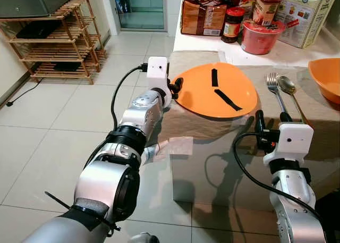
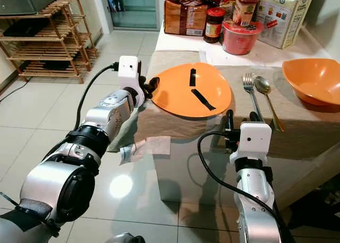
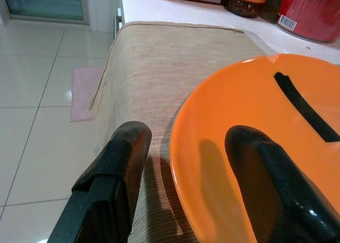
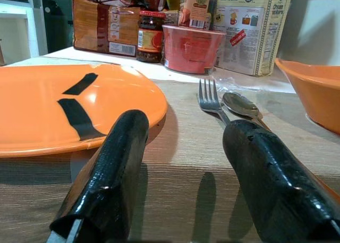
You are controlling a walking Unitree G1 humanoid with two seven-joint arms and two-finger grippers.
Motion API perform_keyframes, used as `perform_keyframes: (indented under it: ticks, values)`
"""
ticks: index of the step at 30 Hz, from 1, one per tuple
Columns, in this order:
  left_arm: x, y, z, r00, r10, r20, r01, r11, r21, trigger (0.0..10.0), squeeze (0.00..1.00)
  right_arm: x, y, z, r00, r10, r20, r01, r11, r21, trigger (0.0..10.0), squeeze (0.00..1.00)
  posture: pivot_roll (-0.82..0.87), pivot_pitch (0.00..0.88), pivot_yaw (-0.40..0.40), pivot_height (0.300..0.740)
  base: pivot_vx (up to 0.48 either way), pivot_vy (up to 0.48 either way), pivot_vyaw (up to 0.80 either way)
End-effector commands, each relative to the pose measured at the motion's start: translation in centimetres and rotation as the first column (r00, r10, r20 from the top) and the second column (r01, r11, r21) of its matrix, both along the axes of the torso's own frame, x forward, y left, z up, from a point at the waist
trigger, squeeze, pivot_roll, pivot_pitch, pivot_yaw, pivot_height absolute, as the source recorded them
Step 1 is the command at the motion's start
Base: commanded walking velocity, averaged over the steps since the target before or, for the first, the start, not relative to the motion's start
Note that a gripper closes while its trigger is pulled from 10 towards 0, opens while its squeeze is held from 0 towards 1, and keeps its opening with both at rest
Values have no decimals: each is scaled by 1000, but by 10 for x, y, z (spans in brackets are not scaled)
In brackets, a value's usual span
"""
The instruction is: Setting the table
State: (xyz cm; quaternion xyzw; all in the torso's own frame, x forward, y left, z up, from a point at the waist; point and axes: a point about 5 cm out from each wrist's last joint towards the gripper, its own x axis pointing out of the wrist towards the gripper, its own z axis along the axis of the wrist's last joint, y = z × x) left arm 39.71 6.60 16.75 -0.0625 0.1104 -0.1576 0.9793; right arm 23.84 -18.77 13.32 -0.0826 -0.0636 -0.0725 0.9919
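An orange plate [image 1: 218, 91] with two black tape strips lies on the beige tablecloth [image 1: 194, 59]. My left gripper [image 1: 175, 86] is at the plate's left rim, open. In the left wrist view one finger [image 3: 265, 168] is over the plate [image 3: 276, 126] and the other finger [image 3: 119, 163] is over the cloth outside the rim. A fork [image 1: 273, 86] and a spoon [image 1: 287, 86] lie side by side to the right of the plate. My right gripper [image 1: 272, 118] stands open at the table's front edge, just short of the fork [image 4: 210, 99] and spoon [image 4: 241, 105].
An orange bowl [image 1: 326, 78] sits at the table's right end. A red tub [image 1: 260, 36], jars and food bags crowd the white counter behind. A wooden shelf [image 1: 53, 35] stands far left on the tiled floor. A crumpled piece of clear tape or plastic hangs at the table's front left corner.
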Motion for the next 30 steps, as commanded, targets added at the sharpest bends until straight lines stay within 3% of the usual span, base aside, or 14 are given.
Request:
perform_keyframes:
  ticks: [1, 19, 20, 21, 22, 23, 24, 30]
  values:
    - [-2, 1, -9, 999, 3, -53, -4, 1000, -23, 10000, 0, 0, -1, -3, 1000, -3, -20, 3, 1000, 7, 10000, 0, -50, 0, 68, 735, 0, 0, 0]
    - [-4, -3, -11, 995, -16, -100, 9, 997, -72, 10000, 0, 0, -2, -3, 1000, -2, -19, 2, 1000, 4, 10000, 0, -51, 0, 69, 735, 0, 0, 0]
    - [-4, -3, -12, 994, -19, -109, 10, 997, -77, 9137, 0, 0, -2, -3, 1000, -1, -19, 1, 1000, 4, 10000, 0, -52, 0, 68, 735, 0, 0, 0]
    - [-4, -3, -13, 992, -18, -125, 8, 997, -82, 9137, 0, 1, -2, -3, 1000, -1, -19, 1, 1000, 3, 10000, 0, -52, 0, 68, 735, 0, 0, 0]
    - [-5, -3, -15, 991, -17, -136, 5, 996, -85, 7294, 0, 1, -2, -3, 1000, -1, -19, 1, 1000, 3, 10000, 0, -52, 0, 68, 735, 0, 0, 0]
    - [-5, -3, -15, 991, -17, -136, 5, 996, -85, 7294, 0, 1, -2, -3, 1000, -1, -19, 1, 1000, 3, 10000, 0, -52, 0, 68, 735, 0, 0, 0]
    - [-5, -4, -17, 987, -20, -160, 2, 994, -112, 0, 0, 1, -2, -3, 1000, -2, -18, 2, 1000, 2, 10000, 0, -52, 0, 68, 735, 0, 0, 0]
    - [-5, -4, -16, 985, -28, -171, 2, 989, -151, 0, 0, 1, -2, -2, 1000, -2, -18, 2, 1000, 2, 10000, 0, -53, 0, 67, 735, 0, 0, 0]
